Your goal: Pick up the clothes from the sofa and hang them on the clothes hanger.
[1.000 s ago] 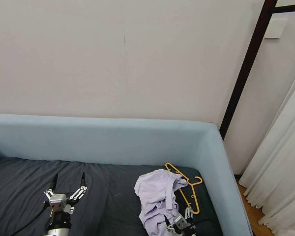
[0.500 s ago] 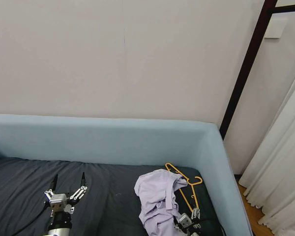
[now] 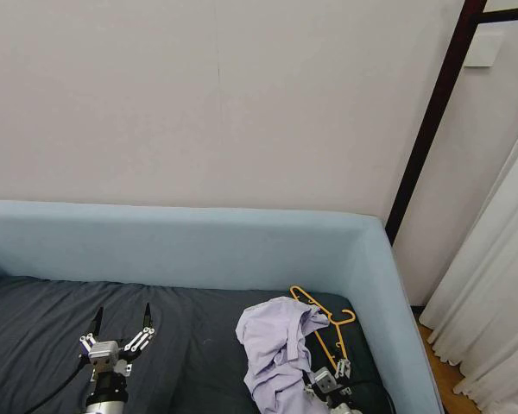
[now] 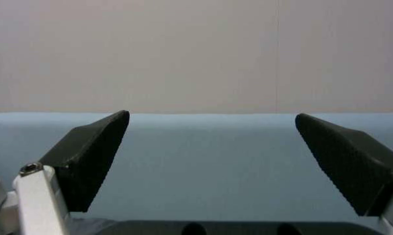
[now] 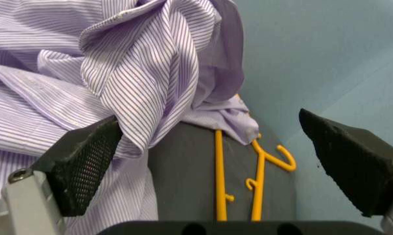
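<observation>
A crumpled lilac striped shirt (image 3: 276, 349) lies on the dark sofa seat (image 3: 198, 345) near its right end. An orange clothes hanger (image 3: 324, 332) rests beside it, partly under the cloth. My right gripper (image 3: 328, 378) is open just in front of the shirt's lower right edge, close to the hanger. In the right wrist view the striped shirt (image 5: 118, 73) fills the space ahead of the open fingers, with the orange hanger (image 5: 252, 171) between them. My left gripper (image 3: 119, 332) stands open over the seat, well left of the shirt, facing the sofa back (image 4: 203, 161).
The pale blue sofa back (image 3: 173, 246) and right armrest (image 3: 388, 328) wall in the seat. A white curtain (image 3: 492, 328) hangs at the far right beside a dark door frame (image 3: 427, 129). The seat between my left gripper and the shirt is bare.
My right gripper has shifted to the right and slightly forward, from the shirt's lower edge toward the hanger. The left gripper has stayed in place.
</observation>
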You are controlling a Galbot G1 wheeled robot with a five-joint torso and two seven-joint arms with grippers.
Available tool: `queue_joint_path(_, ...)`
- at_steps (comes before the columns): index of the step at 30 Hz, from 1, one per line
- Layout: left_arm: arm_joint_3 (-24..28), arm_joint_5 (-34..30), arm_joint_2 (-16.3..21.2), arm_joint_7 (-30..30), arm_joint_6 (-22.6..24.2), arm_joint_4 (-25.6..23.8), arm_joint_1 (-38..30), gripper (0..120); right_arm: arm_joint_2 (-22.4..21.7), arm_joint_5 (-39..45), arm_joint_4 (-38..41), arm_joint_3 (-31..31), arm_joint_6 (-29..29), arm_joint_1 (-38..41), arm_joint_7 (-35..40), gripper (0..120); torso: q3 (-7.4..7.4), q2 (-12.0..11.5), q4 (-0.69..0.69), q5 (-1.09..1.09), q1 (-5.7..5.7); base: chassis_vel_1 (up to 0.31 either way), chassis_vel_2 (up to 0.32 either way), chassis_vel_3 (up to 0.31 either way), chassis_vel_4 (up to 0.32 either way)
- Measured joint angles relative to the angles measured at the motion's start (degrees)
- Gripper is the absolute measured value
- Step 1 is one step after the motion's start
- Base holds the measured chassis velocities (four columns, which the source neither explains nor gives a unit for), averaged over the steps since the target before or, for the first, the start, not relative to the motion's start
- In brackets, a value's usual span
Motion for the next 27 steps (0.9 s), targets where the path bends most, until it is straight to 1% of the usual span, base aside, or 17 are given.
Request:
queue_joint_path(6, -0.1, 0.0, 0.1, 0.0, 0.0, -0.1, 0.2, 100, 0.4, -2.7, -0.9, 0.6, 1.6, -0.4, 0.6, 100, 0.00, 0.0, 0.00, 0.00, 0.00, 0.000, 0.000, 0.000, 0.000)
queue_joint_path(9, -0.1, 0.0, 0.1, -0.1, -0.1, -0.2, 0.4, 100, 0.8, -7.5, -1.9, 1.5, 4.2, -1.6, 0.7, 100, 0.00, 0.0, 0.00, 0.00, 0.00, 0.000, 0.000, 0.000, 0.000)
queue_joint_path(10, -0.1, 0.0, 0.1, -0.1, -0.1, -0.2, 0.4, 100, 0.8, -7.5, -1.9, 1.5, 4.2, -1.6, 0.7, 100, 0.00, 0.0, 0.00, 0.00, 0.00, 0.000, 0.000, 0.000, 0.000)
queue_joint_path(12, -0.1, 0.0, 0.1, -0.1, -0.2, -0.2, 0.4, 100, 1.2, -11.2, -2.8, 2.1, 6.4, -2.2, 0.7, 100, 0.00, 0.0, 0.00, 0.00, 0.00, 0.000, 0.000, 0.000, 0.000)
queue_joint_path(17, 0.3, 0.0, 0.2, -0.1, -0.3, 0.3, 0.0, 100, 2.2, -14.5, -4.5, 3.5, 9.5, -2.3, 0.7, 100, 0.00, 0.0, 0.00, 0.00, 0.00, 0.000, 0.000, 0.000, 0.000)
queue_joint_path(19, 0.3, 0.0, 0.2, -0.1, -0.3, 0.4, -0.1, 100, 2.4, -15.0, -4.9, 3.6, 9.7, -2.2, 1.0, 100, 0.00, 0.0, 0.00, 0.00, 0.00, 0.000, 0.000, 0.000, 0.000)
queue_joint_path(23, 0.4, 0.0, 0.4, -0.1, -0.3, 0.8, -0.4, 100, 3.0, -19.6, -7.2, 4.7, 10.7, -1.4, 1.6, 100, 0.00, 0.0, 0.00, 0.00, 0.00, 0.000, 0.000, 0.000, 0.000)
queue_joint_path(24, 0.4, 0.0, 0.4, -0.1, -0.3, 0.8, -0.4, 100, 3.0, -19.6, -7.2, 4.7, 10.7, -1.4, 1.6, 100, 0.00, 0.0, 0.00, 0.00, 0.00, 0.000, 0.000, 0.000, 0.000)
queue_joint_path(27, 0.4, 0.0, 0.5, -0.1, -0.3, 1.0, -0.6, 100, 3.3, -24.2, -8.2, 4.9, 10.6, -1.0, 1.7, 100, 0.00, 0.0, 0.00, 0.00, 0.00, 0.000, 0.000, 0.000, 0.000)
